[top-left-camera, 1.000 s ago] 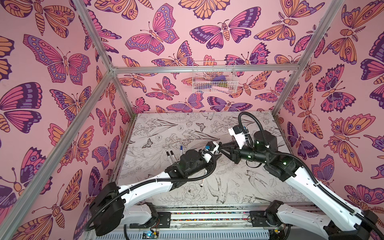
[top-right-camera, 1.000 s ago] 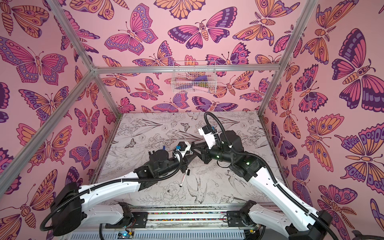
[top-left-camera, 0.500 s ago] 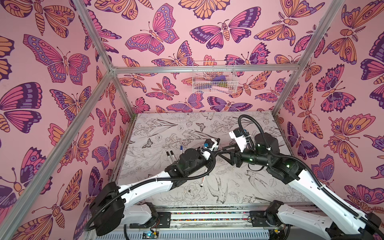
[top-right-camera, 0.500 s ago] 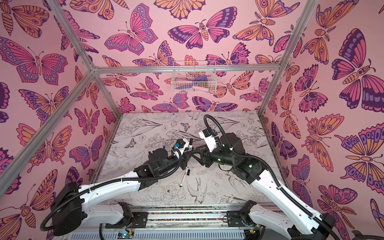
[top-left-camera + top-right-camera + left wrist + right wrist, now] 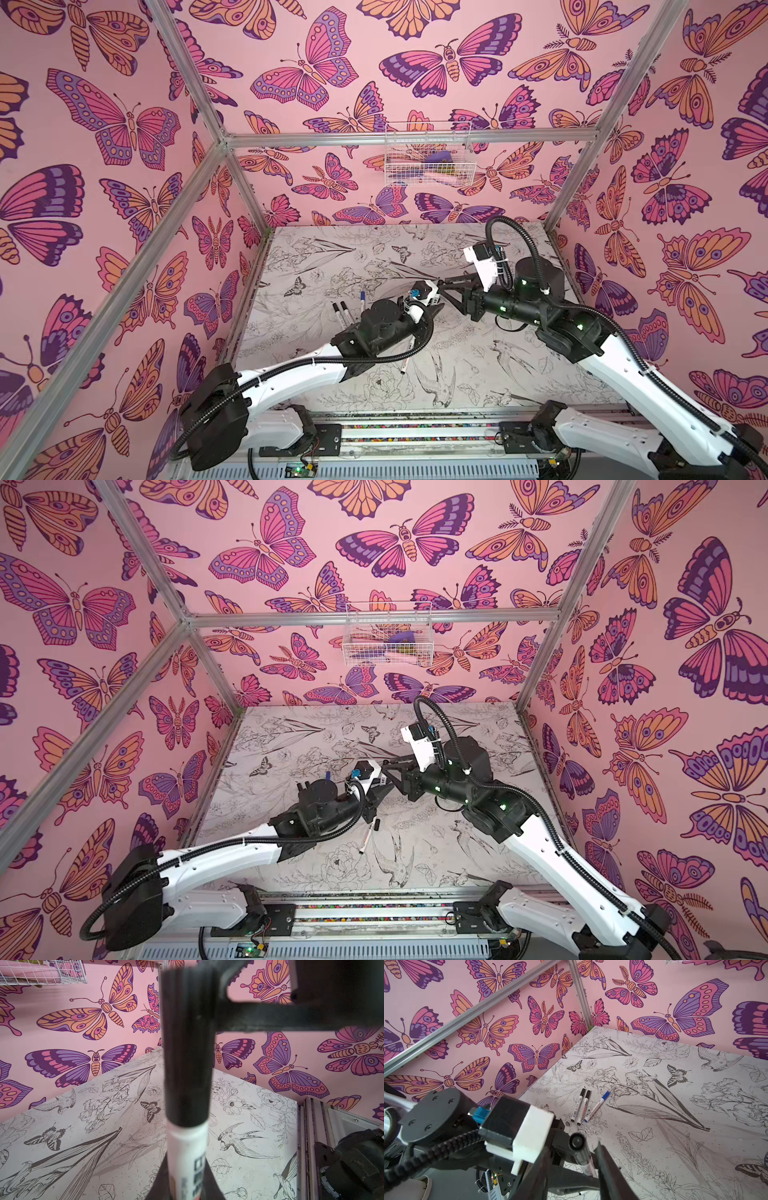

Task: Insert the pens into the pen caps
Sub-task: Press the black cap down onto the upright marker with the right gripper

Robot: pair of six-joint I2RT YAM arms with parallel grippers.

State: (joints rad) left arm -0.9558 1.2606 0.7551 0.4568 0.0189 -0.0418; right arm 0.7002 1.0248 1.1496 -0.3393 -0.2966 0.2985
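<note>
Our left fingers (image 5: 160, 1186) clamp a white pen (image 5: 187, 1157), and our right fingers (image 5: 608, 1174) stand open around its fitted black cap (image 5: 187, 1043).

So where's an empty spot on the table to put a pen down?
The far strip of the table along the back wall is bare, and so is the near-middle patch beside the front rail. Crowded: mid-left, where three capped pens lie together, and the middle, where a loose pen lies by the left gripper.
</note>
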